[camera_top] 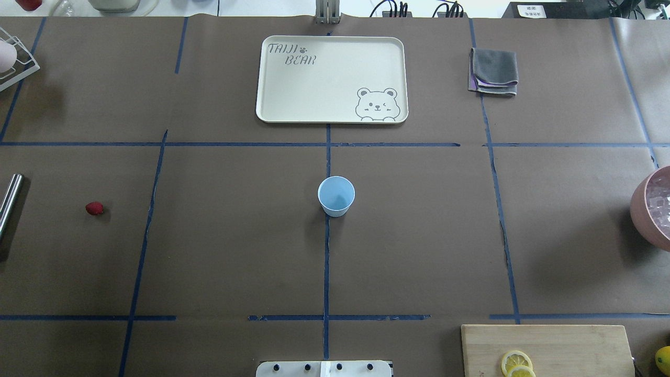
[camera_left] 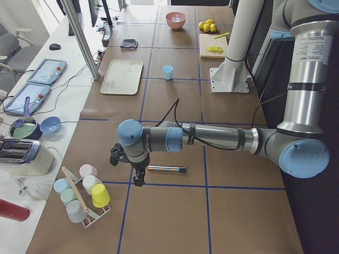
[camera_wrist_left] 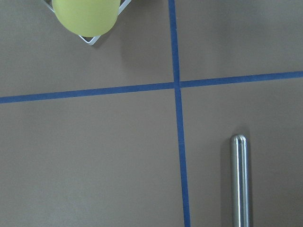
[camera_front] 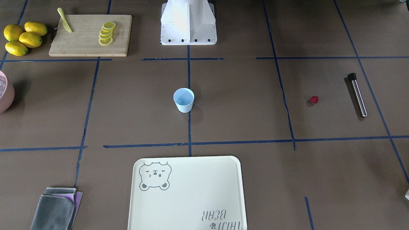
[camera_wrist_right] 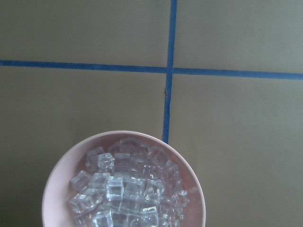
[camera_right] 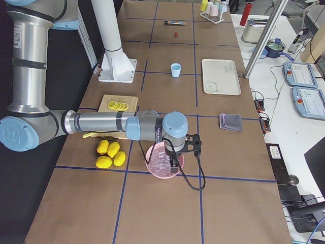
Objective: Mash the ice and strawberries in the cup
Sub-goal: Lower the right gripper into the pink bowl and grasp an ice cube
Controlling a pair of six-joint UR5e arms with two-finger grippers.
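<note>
Two UR5e arms are reaching out over a brown worktop (camera_top: 235,251) gridded with blue tape, one toward each end. Positions are being read from the overhead view as a dial centred on the cup (camera_top: 336,196). The light-blue cup is standing upright on a tape line at the middle of the worktop, mouth up. The strawberry (camera_top: 95,208), one small dark-red piece, is lying on bare worktop far out at 9 o'clock, well apart from the cup. A steel muddler (camera_front: 357,95) with a black cap is lying flat farther out at 9 o'clock, near the strawberry but not touching it. The left pincer (camera_left: 139,179) is hanging pointed downward just beside the muddler, near a rack of pastel cups (camera_left: 77,191). Only the side view is showing this pincer, so whether it is spread or pressed together cannot be told. At 3 o'clock a pink bowl (camera_wrist_right: 54,194) is holding a heap of clear ice cubes (camera_wrist_right: 124,189). The right pincer (camera_right: 174,163) is hanging over this bowl, pointed down; its state likewise cannot be told. A cream bear-printed tray (camera_top: 331,78) is lying at 12 o'clock, and a folded grey cloth (camera_top: 494,70) at 2 o'clock. Toward 4 o'clock a wooden cutting board (camera_front: 86,35) is carrying lemon slices (camera_front: 107,33) and a yellow-green knife (camera_front: 65,19), with four whole lemons (camera_front: 24,38) lying just beside it.
</note>
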